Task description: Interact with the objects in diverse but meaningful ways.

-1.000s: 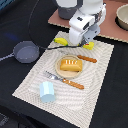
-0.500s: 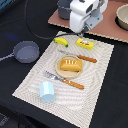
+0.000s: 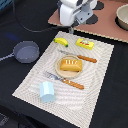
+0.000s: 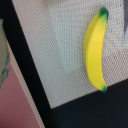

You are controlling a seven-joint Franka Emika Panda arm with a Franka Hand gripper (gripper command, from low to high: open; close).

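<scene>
Since the earlier frames, the arm had risen from just over the yellow packet and drawn back toward the far edge of the mat (image 3: 30,82); the banana itself had not shifted. We saw that the gripper was almost fully open; nothing appeared to hang from it. We found the banana lying flat near the mat's far corner, on the exterior view's left, with the yellow packet (image 3: 85,44) beside it to the right. We noted the loaf (image 3: 70,65) resting on a plate (image 3: 59,71) at the mat's centre, a knife (image 3: 80,57) behind the plate and a fork (image 3: 64,80) in front of it. We saw the cup (image 3: 47,91) near the front edge, but could not see inside it. We saw nothing in the pot (image 3: 26,51), which sat off the mat on the dark table. We judged one interaction just finished and the next object not yet chosen. We expected the next move to need a descent squarely over one item, perhaps carrying the banana to the pot.
</scene>
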